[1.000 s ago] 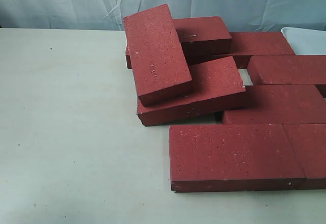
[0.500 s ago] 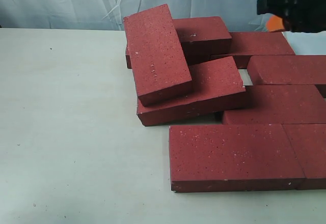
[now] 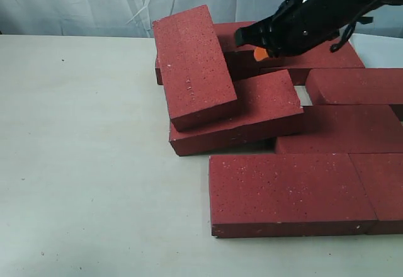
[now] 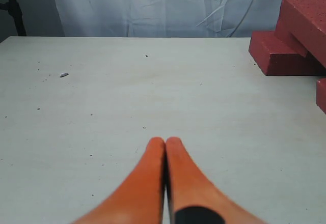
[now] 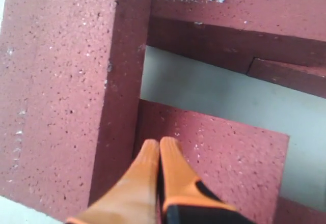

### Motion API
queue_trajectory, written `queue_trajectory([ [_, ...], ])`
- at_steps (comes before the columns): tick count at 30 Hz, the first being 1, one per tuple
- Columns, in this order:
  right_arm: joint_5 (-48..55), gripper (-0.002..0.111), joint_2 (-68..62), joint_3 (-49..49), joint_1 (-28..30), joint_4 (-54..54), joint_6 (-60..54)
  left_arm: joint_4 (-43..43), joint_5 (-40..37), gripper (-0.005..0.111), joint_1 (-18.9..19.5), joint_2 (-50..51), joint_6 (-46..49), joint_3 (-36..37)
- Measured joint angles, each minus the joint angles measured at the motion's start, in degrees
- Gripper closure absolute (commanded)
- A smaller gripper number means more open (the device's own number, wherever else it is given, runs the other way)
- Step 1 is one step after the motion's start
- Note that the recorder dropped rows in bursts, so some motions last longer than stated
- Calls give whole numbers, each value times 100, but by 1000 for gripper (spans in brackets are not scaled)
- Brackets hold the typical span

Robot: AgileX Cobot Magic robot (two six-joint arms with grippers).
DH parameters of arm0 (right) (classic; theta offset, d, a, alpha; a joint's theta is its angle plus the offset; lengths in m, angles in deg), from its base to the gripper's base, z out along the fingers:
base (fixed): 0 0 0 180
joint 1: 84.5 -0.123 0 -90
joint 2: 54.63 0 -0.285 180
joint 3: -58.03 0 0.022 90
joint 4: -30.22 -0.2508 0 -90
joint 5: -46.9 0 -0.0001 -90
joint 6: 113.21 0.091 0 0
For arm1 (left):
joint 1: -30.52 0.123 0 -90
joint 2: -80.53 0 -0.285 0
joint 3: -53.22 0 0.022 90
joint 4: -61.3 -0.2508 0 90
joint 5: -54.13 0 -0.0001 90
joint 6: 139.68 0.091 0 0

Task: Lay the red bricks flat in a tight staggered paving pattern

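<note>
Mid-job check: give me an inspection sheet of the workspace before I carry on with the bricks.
Surface: pale table, bare on the exterior view's left, a few dark specks.
Job's things: red bricks mostly flat in rows; top brick lies tilted across a second tilted brick; table shows through a gap, so not tight.
Clutter: small pale fleck; white object at the far right, partly hidden.
Grippers: right gripper shut, empty, low over the bricks; left gripper shut, empty, over bare table.
Cables: black cable on the right arm.
Surroundings: wrinkled pale blue cloth backdrop.
</note>
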Motion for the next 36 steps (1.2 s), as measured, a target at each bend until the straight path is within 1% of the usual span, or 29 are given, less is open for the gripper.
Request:
queue_trajectory([
  [8,-222,109,-444,-67,-237,0,-13,0,0,107,0,0,0,0],
  [18,-194,109,-871,-262,-514,-120,-13,0,0,107,7,0,0,0],
  [26,-395,109,-991,-265,-1072,-207,-13,0,0,107,7,0,0,0],
  [36,-1217,109,-1217,-278,-1788,-257,-1,0,0,107,7,0,0,0],
])
